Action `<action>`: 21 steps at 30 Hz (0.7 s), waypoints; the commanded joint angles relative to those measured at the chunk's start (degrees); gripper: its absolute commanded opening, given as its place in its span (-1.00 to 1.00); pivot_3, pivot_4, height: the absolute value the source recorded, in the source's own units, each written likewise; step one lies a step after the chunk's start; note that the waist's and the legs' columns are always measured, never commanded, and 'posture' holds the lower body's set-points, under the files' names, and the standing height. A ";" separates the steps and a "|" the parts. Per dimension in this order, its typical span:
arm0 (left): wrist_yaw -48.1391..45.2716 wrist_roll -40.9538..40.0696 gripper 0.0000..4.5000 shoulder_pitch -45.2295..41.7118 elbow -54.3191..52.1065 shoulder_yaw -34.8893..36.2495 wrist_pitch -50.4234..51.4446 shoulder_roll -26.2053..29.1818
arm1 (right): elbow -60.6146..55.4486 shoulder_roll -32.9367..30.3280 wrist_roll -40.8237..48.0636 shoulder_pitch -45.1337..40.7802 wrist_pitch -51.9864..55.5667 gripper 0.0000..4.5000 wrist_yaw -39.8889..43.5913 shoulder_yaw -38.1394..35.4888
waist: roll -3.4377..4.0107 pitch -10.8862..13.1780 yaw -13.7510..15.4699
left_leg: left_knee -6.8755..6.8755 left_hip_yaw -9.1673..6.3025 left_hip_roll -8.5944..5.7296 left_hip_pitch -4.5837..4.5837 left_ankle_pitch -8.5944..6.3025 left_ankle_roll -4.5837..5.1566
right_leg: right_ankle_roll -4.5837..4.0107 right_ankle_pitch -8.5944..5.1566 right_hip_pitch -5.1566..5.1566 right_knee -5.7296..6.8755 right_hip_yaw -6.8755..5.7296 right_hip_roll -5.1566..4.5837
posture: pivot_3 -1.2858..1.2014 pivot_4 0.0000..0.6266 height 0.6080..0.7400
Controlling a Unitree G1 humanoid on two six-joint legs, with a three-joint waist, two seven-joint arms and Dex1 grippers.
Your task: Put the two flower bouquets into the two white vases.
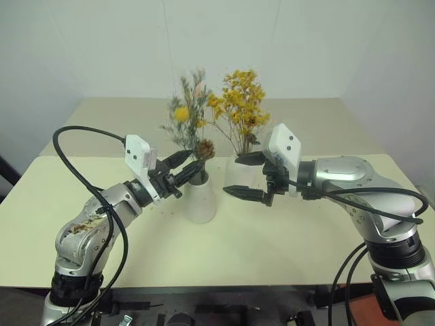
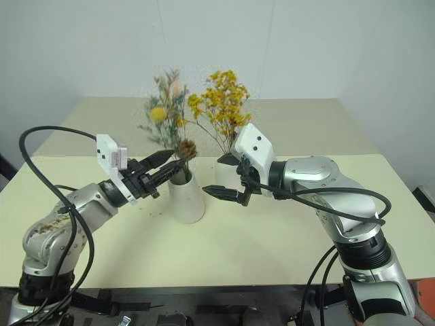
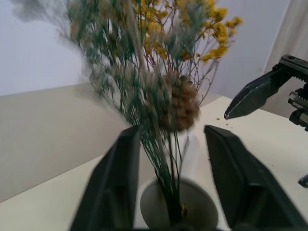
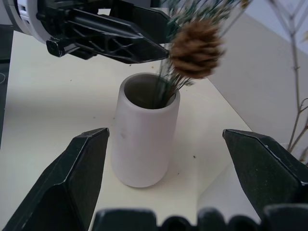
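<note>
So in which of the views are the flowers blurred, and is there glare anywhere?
Left wrist view: the mixed dried bunch is smeared, its brown cone soft. Right wrist view: the cone is slightly soft, the cylinder vase sharp. Eye views: even light, no glare.

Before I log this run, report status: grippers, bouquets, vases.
Left gripper open around mixed bunch, stems in cylinder vase. Right gripper open, empty. Yellow spray stands in second vase. Nothing obstructing.
</note>
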 commanded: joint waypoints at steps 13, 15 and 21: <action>-4.32 -19.77 0.99 18.40 -14.13 23.00 5.11 12.82 | -1.27 -0.39 -1.13 0.30 -2.65 1.00 1.03 -1.28 | 0.02 0.01 -0.19 | 0.00 0.02 0.05 0.05 -0.01 0.01 | 0.00 -0.01 0.00 0.01 0.01 0.02 | 0.03 -0.52 1.00; -7.05 -20.95 0.99 20.83 -13.77 25.32 4.95 14.60 | -0.96 -0.55 -1.23 0.33 -2.94 1.00 1.29 -1.32 | 0.02 0.01 -0.06 | 0.00 0.02 0.04 0.05 -0.01 0.01 | 0.00 -0.01 0.02 0.00 0.01 0.02 | 0.03 -0.52 1.00; -19.59 -18.57 0.99 29.42 -13.06 29.56 3.09 20.36 | -1.14 -2.26 -1.34 1.66 -3.29 1.00 2.12 -2.32 | 0.04 0.02 -0.12 | -0.02 0.06 0.07 0.05 -0.01 0.02 | -0.03 -0.04 -0.01 -0.01 0.01 0.04 | 0.03 -0.52 1.00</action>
